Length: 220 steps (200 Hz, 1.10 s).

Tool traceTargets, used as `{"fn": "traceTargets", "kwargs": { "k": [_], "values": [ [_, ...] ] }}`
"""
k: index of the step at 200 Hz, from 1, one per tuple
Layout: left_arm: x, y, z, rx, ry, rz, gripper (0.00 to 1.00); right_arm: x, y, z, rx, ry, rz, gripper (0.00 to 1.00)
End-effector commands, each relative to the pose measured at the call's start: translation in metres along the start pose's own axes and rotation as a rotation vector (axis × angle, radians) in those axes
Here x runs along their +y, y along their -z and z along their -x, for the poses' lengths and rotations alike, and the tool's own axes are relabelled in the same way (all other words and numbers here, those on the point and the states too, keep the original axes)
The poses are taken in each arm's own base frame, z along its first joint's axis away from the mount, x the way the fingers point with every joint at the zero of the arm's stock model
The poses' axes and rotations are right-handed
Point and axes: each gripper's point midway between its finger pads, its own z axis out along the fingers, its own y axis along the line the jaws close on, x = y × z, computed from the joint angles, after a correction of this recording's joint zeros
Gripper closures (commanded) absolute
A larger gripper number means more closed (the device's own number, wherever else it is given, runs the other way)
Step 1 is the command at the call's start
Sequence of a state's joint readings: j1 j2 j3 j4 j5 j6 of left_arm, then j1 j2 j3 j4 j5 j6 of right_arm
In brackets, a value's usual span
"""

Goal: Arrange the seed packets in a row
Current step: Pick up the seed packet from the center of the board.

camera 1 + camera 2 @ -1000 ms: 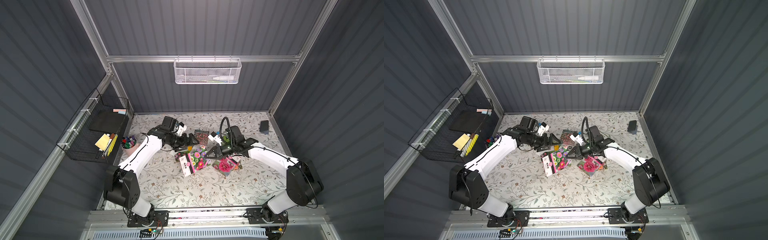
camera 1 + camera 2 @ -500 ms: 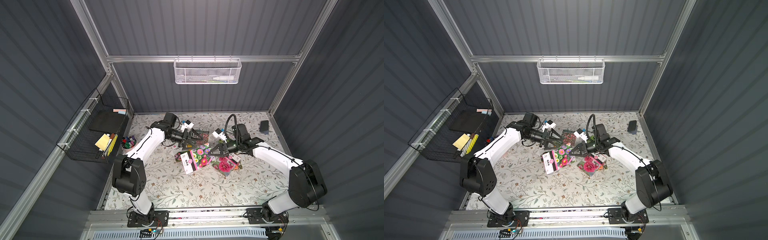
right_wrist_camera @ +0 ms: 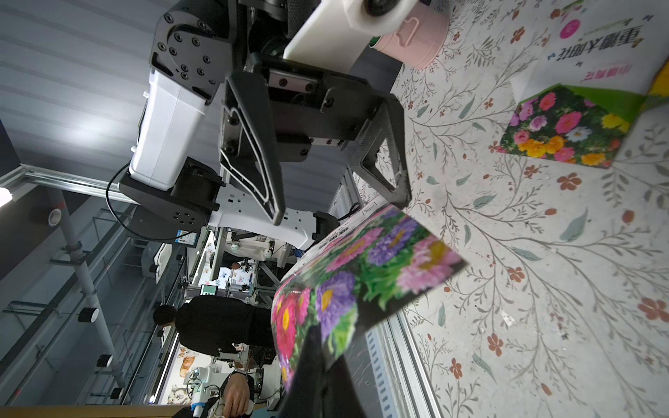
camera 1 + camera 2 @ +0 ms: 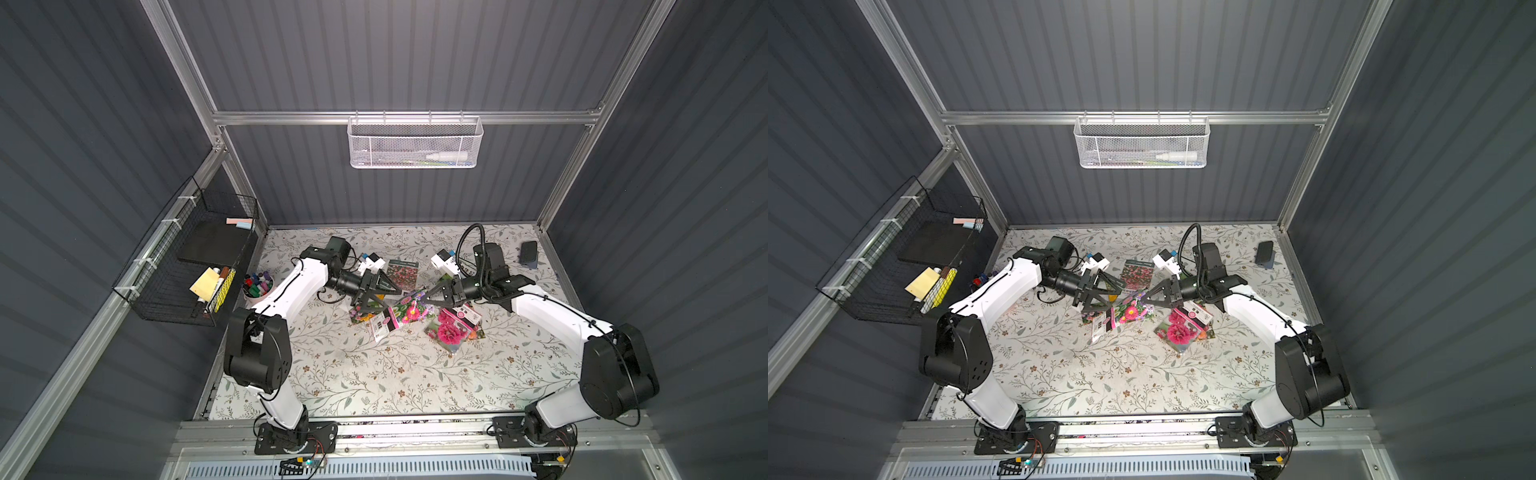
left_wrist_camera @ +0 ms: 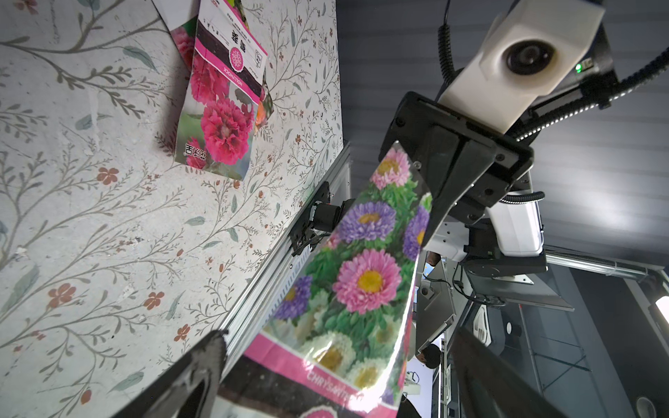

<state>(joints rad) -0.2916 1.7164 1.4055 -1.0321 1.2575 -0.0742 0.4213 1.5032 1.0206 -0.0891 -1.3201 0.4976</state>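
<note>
Seed packet hold: right gripper [image 4: 429,296] pinches a corner of the glossy rectangular pink-and-purple aster packet [image 4: 409,311], centre frame; left gripper [image 4: 383,297] spread at its other end. Likely trouble: thin corner grip slips, or trailing edge drags the yellow-flowered packet [image 4: 360,317] beneath.

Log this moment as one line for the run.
right hand: shut on aster packet, lifted | left hand: open at its label end | other packets: overlapping, no row yet
</note>
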Motion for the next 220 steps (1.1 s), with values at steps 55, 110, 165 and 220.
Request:
{"fn": "traceTargets", "kwargs": {
  "k": [55, 110, 165, 220],
  "values": [
    [0.007, -0.006, 0.008, 0.045, 0.058, -0.066, 0.01, 0.014, -0.002, -0.006, 0.027, 0.037, 0.064, 1.0],
    [-0.023, 0.0, -0.005, 0.038, 0.017, -0.159, 0.29, -0.017, -0.003, -0.005, 0.028, -0.019, -0.017, 1.0],
    [-0.021, 0.001, -0.016, 0.044, 0.041, -0.114, 0.63, -0.043, 0.001, 0.002, 0.017, -0.054, -0.049, 1.0],
    [-0.002, -0.001, -0.018, 0.048, 0.024, -0.02, 0.86, -0.045, 0.001, 0.013, 0.021, -0.045, -0.061, 1.0]
  ]
}}
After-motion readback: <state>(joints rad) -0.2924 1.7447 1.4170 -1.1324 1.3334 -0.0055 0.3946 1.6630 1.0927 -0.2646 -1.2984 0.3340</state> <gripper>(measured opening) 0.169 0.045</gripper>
